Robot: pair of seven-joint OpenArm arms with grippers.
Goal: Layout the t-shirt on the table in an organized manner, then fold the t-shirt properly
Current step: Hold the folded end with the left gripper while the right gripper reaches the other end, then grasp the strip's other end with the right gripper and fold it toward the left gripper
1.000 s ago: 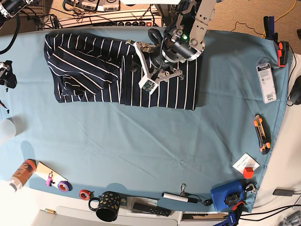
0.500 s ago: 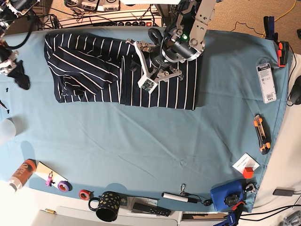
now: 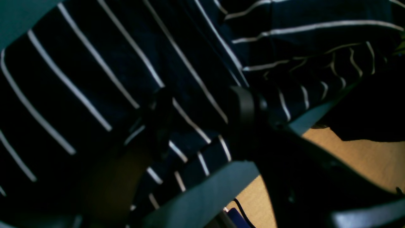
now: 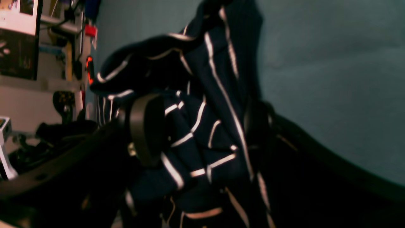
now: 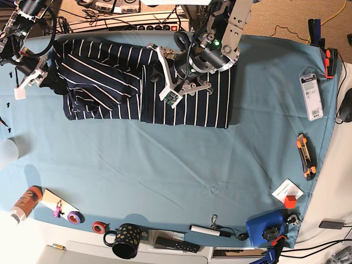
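Observation:
The navy white-striped t-shirt [image 5: 137, 82] lies along the far side of the teal table [image 5: 165, 176], partly folded, with a doubled layer at its left end. My left gripper [image 5: 184, 66] hangs over the shirt's middle near the far edge. In the left wrist view its fingers [image 3: 243, 107] stand apart, down at the striped fabric [image 3: 95, 79]. My right gripper [image 5: 52, 81] is at the shirt's left end. It [image 4: 202, 126] is open wide, with bunched striped cloth [image 4: 202, 136] in the gap between its fingers.
Along the right edge lie a packaged item [image 5: 311, 94] and a box cutter [image 5: 305, 157]. The near edge holds a bottle [image 5: 25, 203], tape rolls [image 5: 99, 226], a black mug [image 5: 125, 240], a marker [image 5: 210, 230] and a blue case [image 5: 265, 228]. Cables and a power strip [image 5: 126, 25] run behind the far edge.
My right arm has swung in from the table's left edge to the shirt's left end. The left gripper has shifted slightly toward the far edge. The shirt's outline looks unchanged.

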